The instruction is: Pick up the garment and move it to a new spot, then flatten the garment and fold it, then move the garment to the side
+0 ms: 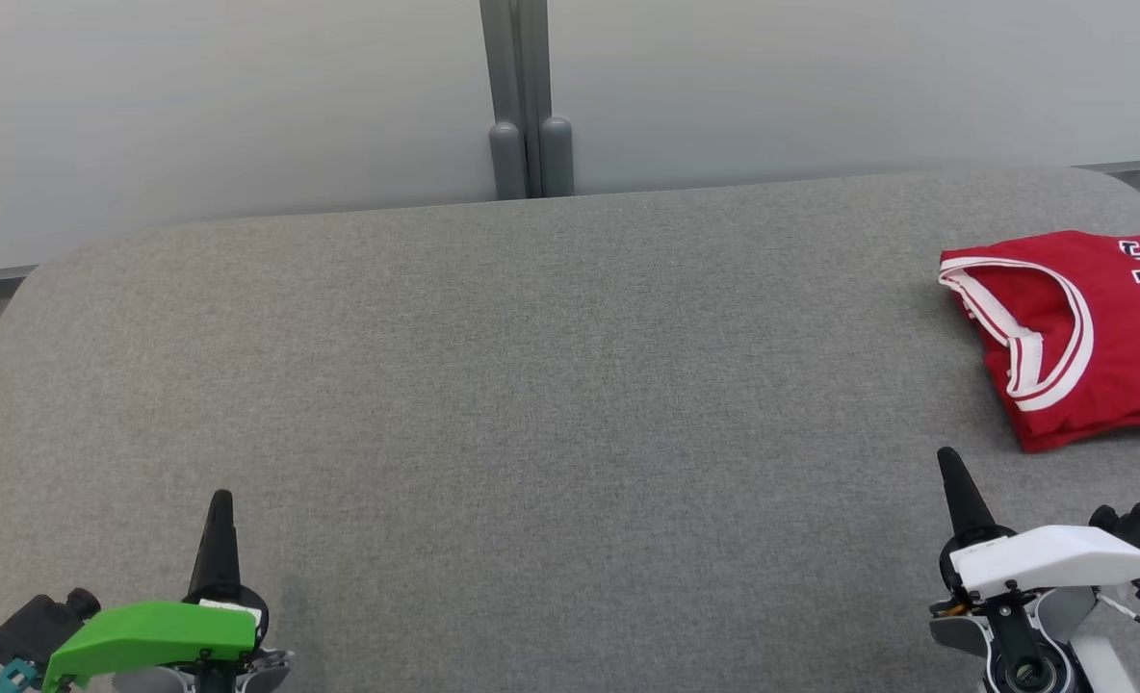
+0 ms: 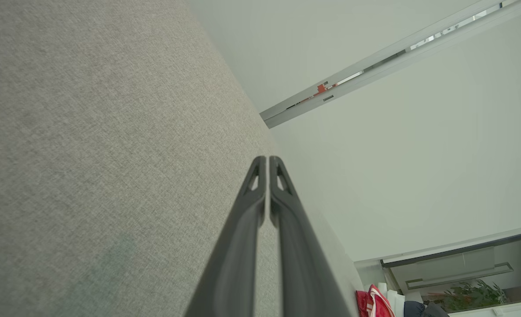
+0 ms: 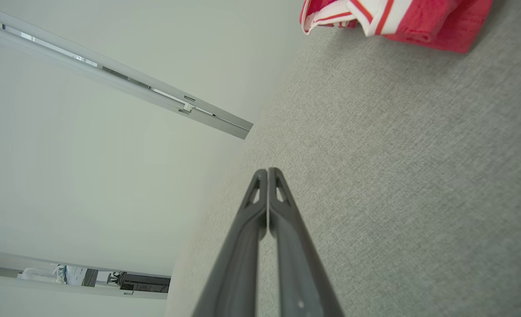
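The folded red garment (image 1: pixel 1124 375) lies at the far right of the grey worktop (image 1: pixel 531 385), just beyond the right gripper (image 1: pixel 947 456), which is clenched empty, as is the left gripper (image 1: pixel 220 499) at the near left.

The left end effector (image 1: pixel 220 500) and the right end effector (image 1: pixel 948 457) sit low at either side, fingers pressed together and pointing forward, holding nothing.
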`<state>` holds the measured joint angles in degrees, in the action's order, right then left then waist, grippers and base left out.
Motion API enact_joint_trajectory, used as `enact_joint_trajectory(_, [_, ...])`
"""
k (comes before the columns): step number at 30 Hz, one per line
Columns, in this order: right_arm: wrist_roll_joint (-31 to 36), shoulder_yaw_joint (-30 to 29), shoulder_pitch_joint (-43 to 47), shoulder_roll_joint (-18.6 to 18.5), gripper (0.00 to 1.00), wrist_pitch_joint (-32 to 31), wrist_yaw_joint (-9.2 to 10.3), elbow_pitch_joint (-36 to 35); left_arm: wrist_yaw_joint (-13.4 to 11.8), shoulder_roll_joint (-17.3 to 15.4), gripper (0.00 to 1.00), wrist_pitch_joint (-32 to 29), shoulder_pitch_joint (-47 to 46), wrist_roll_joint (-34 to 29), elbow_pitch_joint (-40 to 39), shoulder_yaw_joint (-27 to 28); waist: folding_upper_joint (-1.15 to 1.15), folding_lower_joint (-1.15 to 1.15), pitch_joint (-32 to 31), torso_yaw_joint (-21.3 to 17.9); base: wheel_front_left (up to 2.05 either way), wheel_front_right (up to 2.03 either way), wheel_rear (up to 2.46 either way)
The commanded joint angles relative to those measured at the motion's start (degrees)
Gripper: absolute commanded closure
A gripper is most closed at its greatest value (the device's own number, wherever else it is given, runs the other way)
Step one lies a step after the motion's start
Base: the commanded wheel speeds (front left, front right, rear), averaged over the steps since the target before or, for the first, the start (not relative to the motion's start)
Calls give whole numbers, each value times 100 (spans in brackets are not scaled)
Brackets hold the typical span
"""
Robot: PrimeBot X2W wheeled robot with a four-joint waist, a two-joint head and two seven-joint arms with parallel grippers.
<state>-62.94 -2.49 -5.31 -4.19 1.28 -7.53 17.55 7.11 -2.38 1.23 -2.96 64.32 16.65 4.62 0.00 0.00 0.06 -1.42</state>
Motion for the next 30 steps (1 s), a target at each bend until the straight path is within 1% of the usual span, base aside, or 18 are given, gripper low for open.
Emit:
enact_joint_trajectory(1, [-147, -35, -117, -1, 100, -37, 3, -84, 31, -44, 100, -29, -150, 138, -84, 28, 0, 0, 0, 3, 0, 0, 0])
enact_joint_trajectory(30, [-1625, -236, -122, 69, 100, -445, 4, -236, 47, -60, 100, -425, -272, 1551, -181, 123, 0, 0, 6, 67, 0, 0, 0])
